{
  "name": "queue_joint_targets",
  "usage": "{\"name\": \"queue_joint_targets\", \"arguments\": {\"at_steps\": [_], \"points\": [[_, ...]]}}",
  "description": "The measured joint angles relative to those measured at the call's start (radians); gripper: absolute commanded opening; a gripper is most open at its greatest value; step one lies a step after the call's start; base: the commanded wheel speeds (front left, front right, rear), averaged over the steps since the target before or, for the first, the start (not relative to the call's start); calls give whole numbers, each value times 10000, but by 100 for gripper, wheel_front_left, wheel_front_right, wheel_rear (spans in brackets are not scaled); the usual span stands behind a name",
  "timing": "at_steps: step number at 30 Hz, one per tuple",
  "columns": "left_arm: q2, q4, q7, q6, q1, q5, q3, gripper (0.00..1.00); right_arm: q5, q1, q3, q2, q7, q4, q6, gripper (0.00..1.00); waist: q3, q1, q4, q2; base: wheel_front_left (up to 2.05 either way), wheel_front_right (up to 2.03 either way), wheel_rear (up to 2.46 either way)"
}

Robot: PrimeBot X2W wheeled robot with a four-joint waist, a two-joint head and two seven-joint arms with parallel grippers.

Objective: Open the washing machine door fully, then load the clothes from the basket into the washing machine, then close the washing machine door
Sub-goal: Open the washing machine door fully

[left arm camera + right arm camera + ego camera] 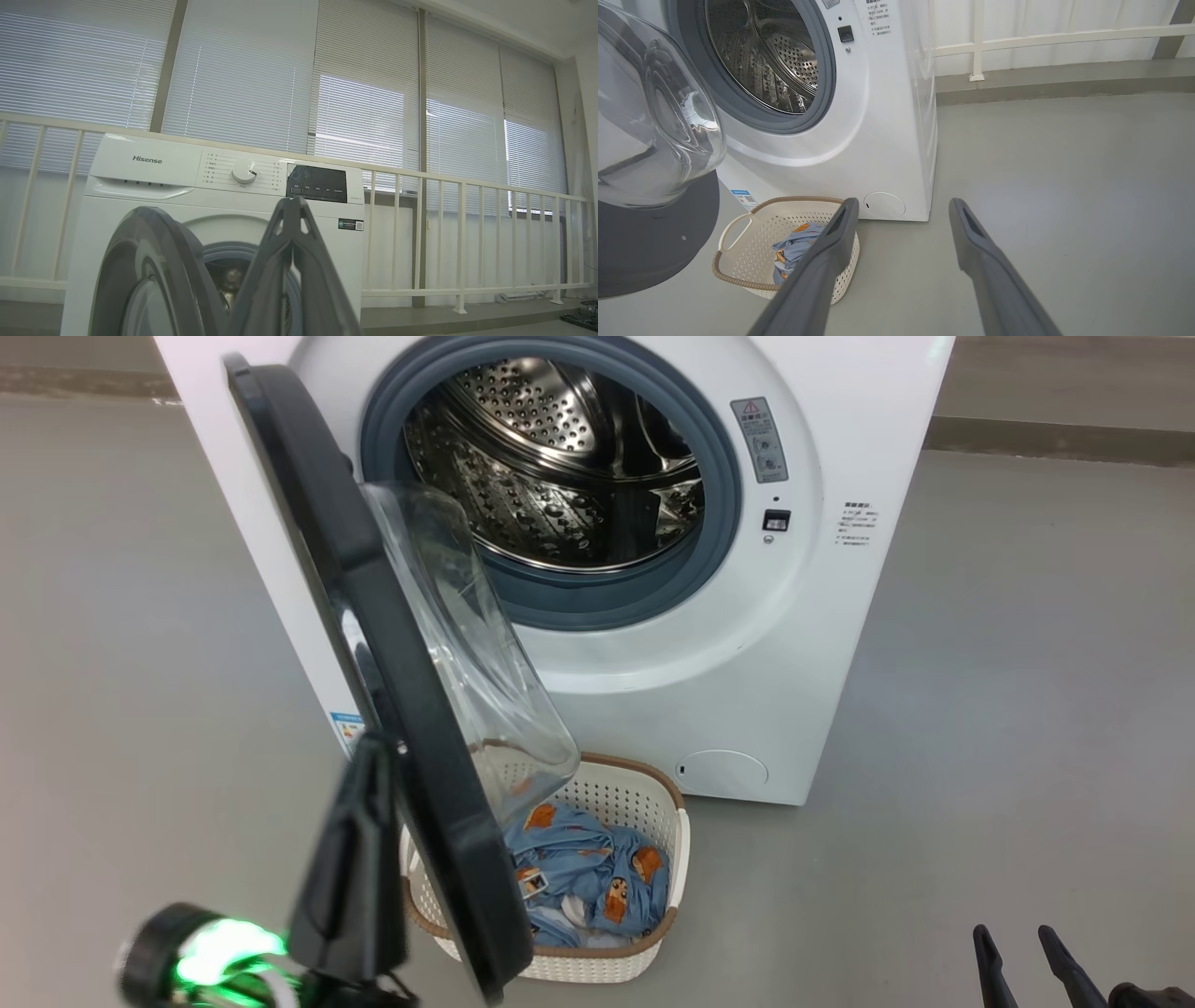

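Head view, lower left: closed left pincer rests against the glossy black round door, seemingly to swing it wider; bear-print blue clothes lie in the cream perforated basket, bottom centre; right pincer gapes.

- Brand name reads "Hisense", on the washing machine top panel, left of the dial.
- Warning triangle tops the grey sticker beside the door opening (small print unreadable).
- QR label under the display, too small to read.
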Motion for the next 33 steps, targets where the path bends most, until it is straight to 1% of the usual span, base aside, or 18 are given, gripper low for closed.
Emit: {"name": "queue_joint_targets", "arguments": {"at_steps": [2, 4, 11, 15, 19, 21, 29, 33], "points": [[10, -96, 240, 2, 1, -278, -537, 0, 0, 43, -6, 25, 0, 69, 0, 100, -8, 0, 55, 0, 0, 0, 0], [19, -23, 497, 4, 2, -489, -855, 0, 0, 43, -15, 27, 0, 104, 0, 100, -4, 0, 95, 0, 0, 0, 0], [157, 997, 1457, 21, 5, -1162, -2000, 0, 0, 42, -29, 50, 0, 165, 0, 100, 14, 0, 85, 0, 0, 0, 0], [169, 1586, 2029, 286, 7, -1404, -2454, 0, 0, 41, -29, 79, 0, 165, 0, 100, 41, 0, 33, 1, 0, 0, 0], [169, 2148, 2364, 368, 6, -1795, -2560, 0, 2, 40, -33, 130, 0, 163, 0, 100, 107, 0, 7, 1, 0, 0, 0], [173, 2431, 2464, 420, 3, -1824, -2552, 0, 2, 40, -33, 199, 0, 163, 0, 100, 134, 0, -13, 1, 0, 0, 0], [174, 3160, 2640, 965, -41, -1927, -2414, 0, 2, 36, -75, 282, 0, 161, 0, 100, 240, 0, -125, 1, 0, 0, 0], [169, 3310, 2640, 1131, -253, -1925, -2353, 0, 2, 35, -219, 291, 0, 159, 0, 100, 260, 0, -142, 0, 0, 0, 0]]}}
